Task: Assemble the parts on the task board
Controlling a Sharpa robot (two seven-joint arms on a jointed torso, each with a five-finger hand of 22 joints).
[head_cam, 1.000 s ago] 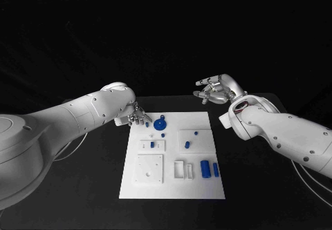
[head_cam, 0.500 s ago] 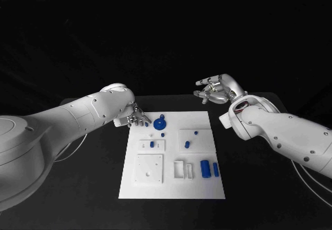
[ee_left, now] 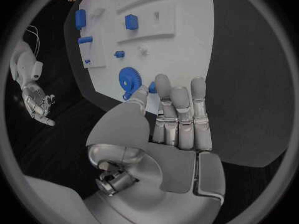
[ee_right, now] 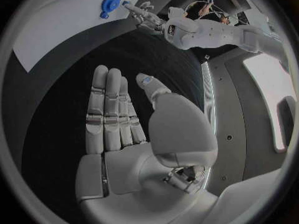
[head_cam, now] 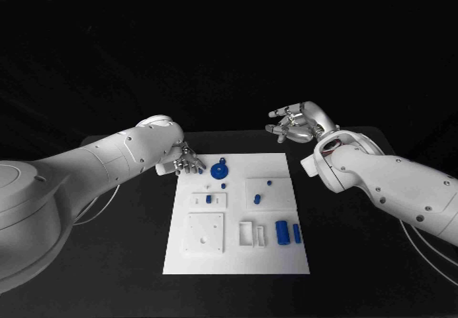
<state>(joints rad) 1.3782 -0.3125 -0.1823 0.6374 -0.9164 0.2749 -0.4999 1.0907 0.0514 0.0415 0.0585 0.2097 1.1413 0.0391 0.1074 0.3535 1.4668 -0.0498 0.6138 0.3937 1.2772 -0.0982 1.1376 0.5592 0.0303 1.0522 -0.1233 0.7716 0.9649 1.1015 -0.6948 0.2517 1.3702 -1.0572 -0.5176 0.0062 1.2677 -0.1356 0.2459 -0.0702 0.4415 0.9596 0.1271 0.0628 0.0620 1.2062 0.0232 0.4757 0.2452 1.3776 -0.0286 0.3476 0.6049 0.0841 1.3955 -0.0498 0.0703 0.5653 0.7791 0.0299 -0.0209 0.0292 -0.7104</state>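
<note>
Barely anything has moved since a second ago, just the left hand (head_cam: 187,162) creeping a touch along the far left corner of the task board (head_cam: 233,258), fingers (ee_left: 181,109) straight, side by side and holding nothing, tips just beside the blue gear (head_cam: 220,173), while the right hand (head_cam: 300,124) hangs over the tabletop (head_cam: 114,265) beyond the board, loosely curled and empty. That gear and the other parts (head_cam: 282,232) look like light, stiff, slick plastic, so I'd pinch the gear by its toothed rim; no readable labels or writing anywhere
</note>
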